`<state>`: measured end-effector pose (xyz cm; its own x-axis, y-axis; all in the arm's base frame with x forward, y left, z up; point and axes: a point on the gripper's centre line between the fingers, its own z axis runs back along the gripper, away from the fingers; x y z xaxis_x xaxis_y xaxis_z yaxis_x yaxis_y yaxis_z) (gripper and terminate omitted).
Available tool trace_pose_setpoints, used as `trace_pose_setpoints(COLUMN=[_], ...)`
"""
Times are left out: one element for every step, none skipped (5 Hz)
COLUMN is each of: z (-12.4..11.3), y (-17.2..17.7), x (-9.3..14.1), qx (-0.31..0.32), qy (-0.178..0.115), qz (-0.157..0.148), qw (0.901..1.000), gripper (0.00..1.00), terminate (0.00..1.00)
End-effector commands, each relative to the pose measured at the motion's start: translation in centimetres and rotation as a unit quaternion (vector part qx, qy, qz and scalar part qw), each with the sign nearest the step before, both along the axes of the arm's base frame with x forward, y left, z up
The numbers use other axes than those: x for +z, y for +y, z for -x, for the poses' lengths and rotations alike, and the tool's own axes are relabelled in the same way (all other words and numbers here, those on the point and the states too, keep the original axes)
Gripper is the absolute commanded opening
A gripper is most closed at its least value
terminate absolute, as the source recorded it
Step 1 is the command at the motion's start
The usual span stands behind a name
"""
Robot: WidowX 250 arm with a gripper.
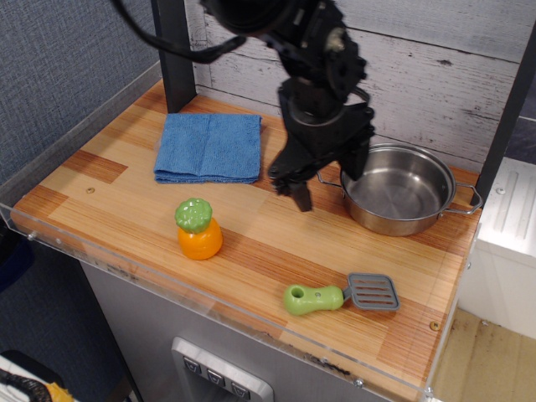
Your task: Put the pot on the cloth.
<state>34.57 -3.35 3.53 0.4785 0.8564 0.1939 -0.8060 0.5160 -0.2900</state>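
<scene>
The shiny steel pot [400,189] sits on the wooden table at the back right, upright and empty, with wire loop handles at its left and right. The folded blue cloth [209,146] lies flat at the back left, apart from the pot. My black gripper [328,184] hangs open between them, at the pot's left rim. One finger [300,194] is outside the pot on the left and the other [355,167] is over the pot's left edge. Nothing is held.
An orange toy fruit with a green top [198,228] stands at the front left. A green-handled grey spatula [342,294] lies at the front right. A black post [173,52] stands behind the cloth. A clear lip runs along the table's front edge [209,303].
</scene>
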Motion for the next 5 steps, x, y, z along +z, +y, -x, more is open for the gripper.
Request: trace_pose_setpoints(z=[-1.9,-1.6,-1.6,-1.7,-1.3], y=[-1.2,-1.9,-2.8,-4.1,-4.5], x=[1.1,1.1,0.3,-0.4,-0.7], qx=[-0.016,-0.023,-0.029,-0.033,-0.025], qy=[-0.026,-0.026,-0.020,-0.011,0.006], qz=[0.010,0.012,0.020,0.010,-0.007], qw=[0.9995,0.9993,0.9992,0.9993,0.9996], gripper=[1.00,1.00,1.00,1.00,0.00], terminate=[0.00,0.00,0.00,0.00,0.00])
